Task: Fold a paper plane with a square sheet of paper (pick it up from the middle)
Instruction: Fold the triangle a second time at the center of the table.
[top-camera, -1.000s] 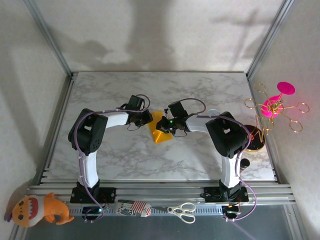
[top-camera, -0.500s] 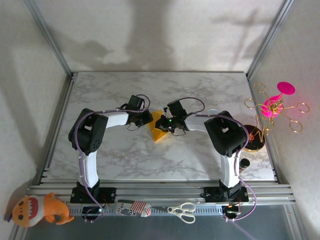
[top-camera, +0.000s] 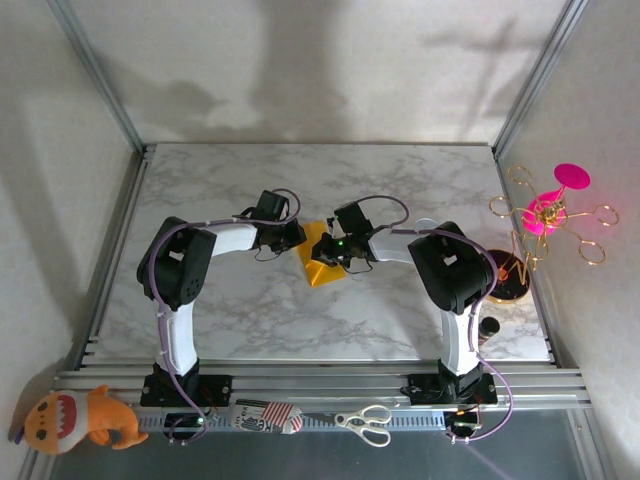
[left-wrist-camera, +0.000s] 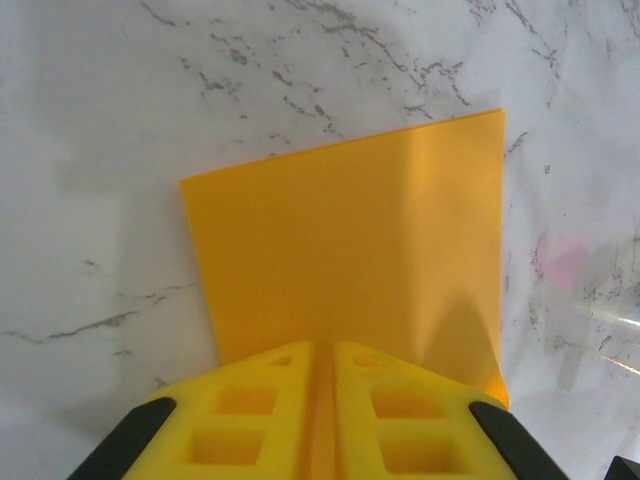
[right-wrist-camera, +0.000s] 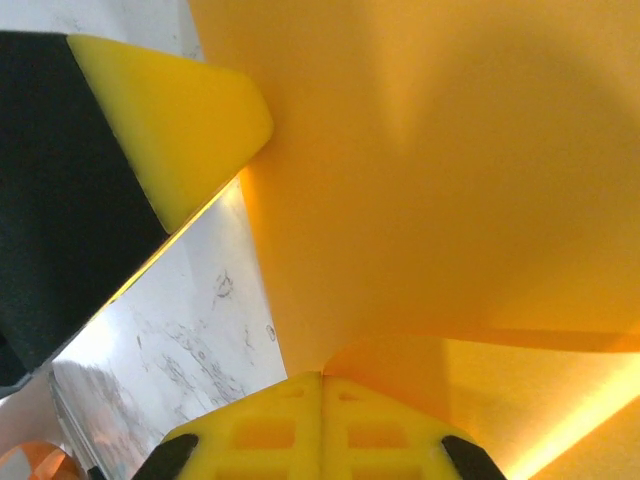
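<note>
From above, a good chunk of the thin orange-yellow paper sheet (top-camera: 320, 268) sits under the left gripper (top-camera: 298, 238) and right gripper (top-camera: 336, 254), so its folds and full outline are anyone's guess. On the left wrist cam the yellow fingers (left-wrist-camera: 445, 395) cover the sheet's near edge and run off the bottom of the frame. The right wrist cam is way too close, paper blurry and cropped top and right. The tiny dark object (top-camera: 487, 328) beside the right arm is too small to make out
</note>
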